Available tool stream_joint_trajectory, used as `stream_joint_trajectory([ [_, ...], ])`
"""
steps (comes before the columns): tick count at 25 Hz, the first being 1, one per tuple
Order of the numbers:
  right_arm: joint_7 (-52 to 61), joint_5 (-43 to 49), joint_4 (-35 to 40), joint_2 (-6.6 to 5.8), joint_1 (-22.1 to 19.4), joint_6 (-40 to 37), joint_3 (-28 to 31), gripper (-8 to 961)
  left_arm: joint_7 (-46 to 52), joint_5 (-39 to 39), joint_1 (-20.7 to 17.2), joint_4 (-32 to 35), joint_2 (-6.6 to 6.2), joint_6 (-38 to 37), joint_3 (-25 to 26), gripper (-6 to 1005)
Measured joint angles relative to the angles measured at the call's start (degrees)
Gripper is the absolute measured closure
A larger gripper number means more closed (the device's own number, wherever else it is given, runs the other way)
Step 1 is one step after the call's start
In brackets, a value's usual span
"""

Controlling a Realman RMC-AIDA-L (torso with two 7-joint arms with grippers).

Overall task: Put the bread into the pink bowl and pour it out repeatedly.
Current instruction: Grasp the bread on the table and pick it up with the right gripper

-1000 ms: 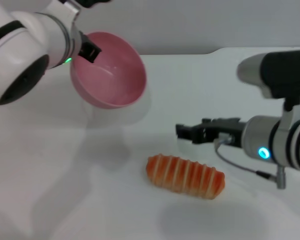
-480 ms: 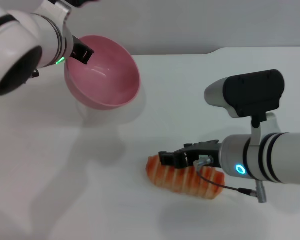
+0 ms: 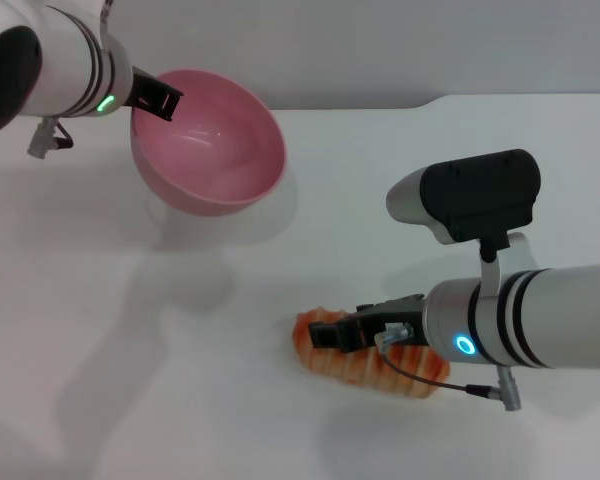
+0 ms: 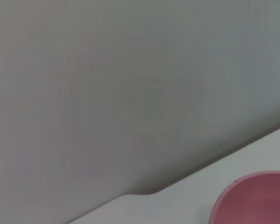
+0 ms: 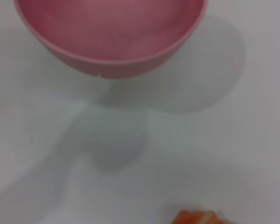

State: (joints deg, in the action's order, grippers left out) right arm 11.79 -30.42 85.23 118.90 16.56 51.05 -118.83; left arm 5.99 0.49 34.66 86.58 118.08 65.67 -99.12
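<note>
Bread [image 3: 365, 358] lies directly under the right gripper [image 3: 332, 335], whose jaws, as far as the head view shows, stand open over the loaf's left end. Its long axis runs along the bench's near edge. Well apart, the left gripper [image 3: 160, 100] clamps the pink bowl [image 3: 212, 145] near the far-left corner.

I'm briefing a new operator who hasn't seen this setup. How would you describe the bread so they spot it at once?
On the white table, look near the front edge, well away from the glossy pink plastic bowl that the left gripper holds at the far left. The bread lies under the right gripper: an elongated orange-brown loaf with pale cream stripes, the only striped thing there.
</note>
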Motion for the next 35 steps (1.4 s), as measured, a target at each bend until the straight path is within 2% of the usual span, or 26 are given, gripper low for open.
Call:
stream_joint_trajectory([
  [7,0.1,-2.8,-5.1,0.08,2.8,-1.1,0.0,356,-0.4,0.0,0.5,-0.5,0.04,0.0,0.0,968],
  [15,-3.0,-2.9,-5.5,0.0,3.2,-1.1,-0.2,377,-1.0,-0.1,0.7,-0.5,0.1,-0.3,0.0,969],
  [22,-6.2,-3.6,-7.1,-0.05,4.2,-1.1,0.1,446,-1.0,-0.1,0.7,-0.6,0.05,-0.5,0.0,969],
  [25,-6.7,-3.5,-5.1,-0.16,3.6,-0.7,0.8,475,-1.1,-0.1,0.9,-1.3,0.04,-0.9,0.0,969],
  [32,-7.9,2.5,7.5,-0.15,-1.9,3.6,6.5,536,-1.1,-0.5,1.5,-3.4,0.09,-1.3,-0.4,968],
  [35,-8.6,3.6,10.5,-0.04,-2.8,4.7,7.6,562,-1.1,-1.3,1.4,-3.7,0.11,-1.5,-0.5,968],
])
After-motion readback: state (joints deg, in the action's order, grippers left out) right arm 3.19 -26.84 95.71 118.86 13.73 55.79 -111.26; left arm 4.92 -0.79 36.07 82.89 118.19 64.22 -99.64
